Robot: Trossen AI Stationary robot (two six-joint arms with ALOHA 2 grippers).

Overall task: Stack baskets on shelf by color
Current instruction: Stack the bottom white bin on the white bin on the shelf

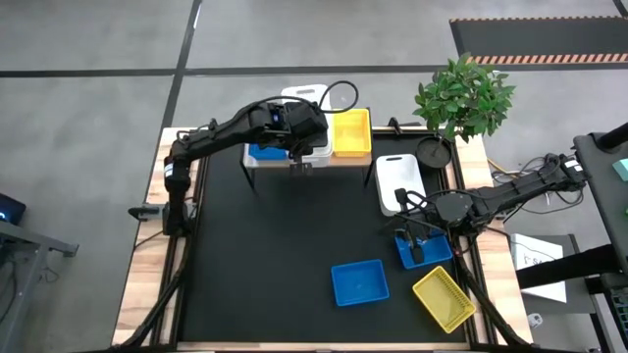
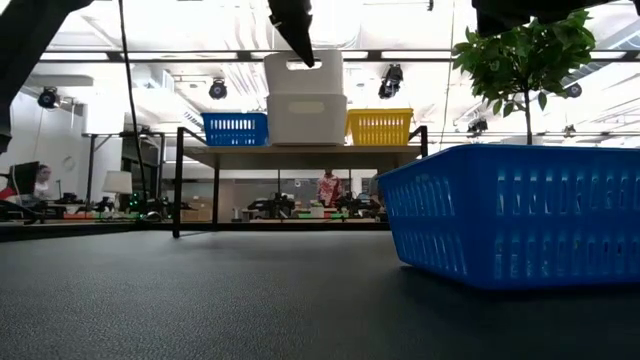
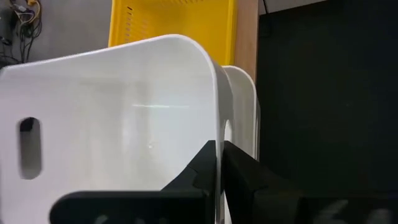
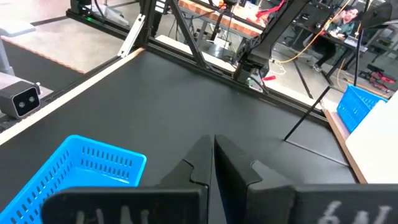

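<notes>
Shelf (image 1: 365, 157) at far edge of surface (image 1: 294, 245), holding blue basket (image 1: 265, 153), white basket (image 2: 306, 119) and yellow basket (image 1: 352, 131). Left tool (image 1: 300, 167) clamped on rim of second white basket (image 3: 118, 130), held tilted over the shelved white one. Right tool (image 1: 416, 241) pinched together, holding nothing, above blue basket at right (image 1: 424, 250). Loose blue basket (image 1: 359, 282), yellow one (image 1: 444, 299) and white one (image 1: 399, 182) on surface.

no legible text, labels or brands, no readable numbers (anywhere), no signs
</notes>
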